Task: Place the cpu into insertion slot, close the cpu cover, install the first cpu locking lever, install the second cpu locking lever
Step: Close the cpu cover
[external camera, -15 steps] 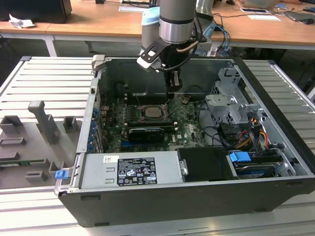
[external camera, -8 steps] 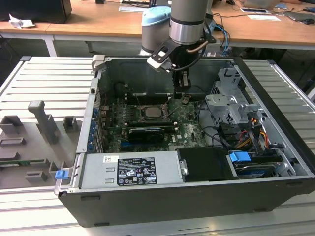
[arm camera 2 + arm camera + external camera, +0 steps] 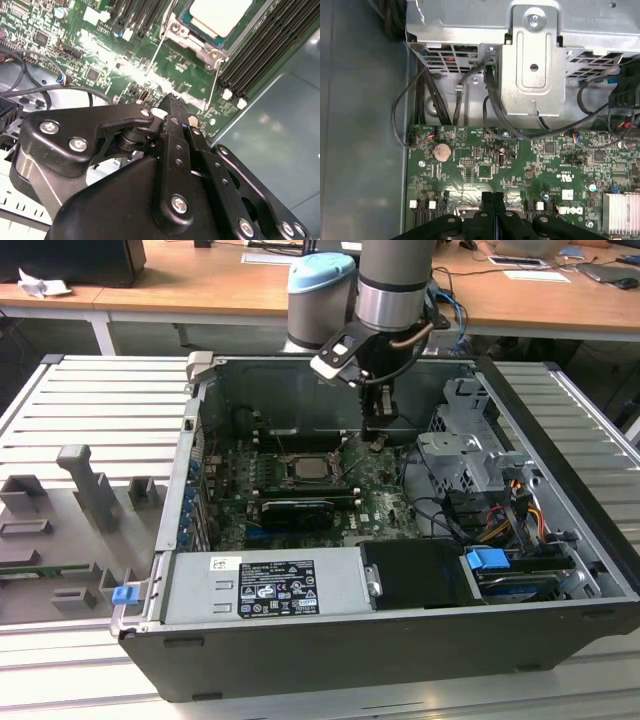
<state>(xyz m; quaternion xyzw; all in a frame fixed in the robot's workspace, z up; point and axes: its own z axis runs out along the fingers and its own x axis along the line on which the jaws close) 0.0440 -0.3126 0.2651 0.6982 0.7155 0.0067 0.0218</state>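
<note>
Silvery metal is catching the light where the chip (image 3: 220, 14) is lying in the socket (image 3: 281, 469), with the cover plate (image 3: 194, 41) apparently folded down around it. Two thin wire levers are standing up from the socket's edge, the first lever (image 3: 159, 47) and the second lever (image 3: 214, 85), so I am judging the work to be at the lever stage. The claw (image 3: 172, 101) is hanging low over the green circuit board (image 3: 485, 170) just beside the socket. It is near the second lever but apart from it, with its fingers pressed together and carrying nothing.

To do this step well, I reckon the closed tips should be meeting the wire squarely near its free end. They should be pushing it down and slightly sideways toward its catch, without scraping the board beside the socket.

From where I am standing, the arm is hanging clear of the socket. In the second wrist view the chip is running off the picture's edge. I am not making out the lever catches, nor whether the cover plate is sitting fully flat.
</note>
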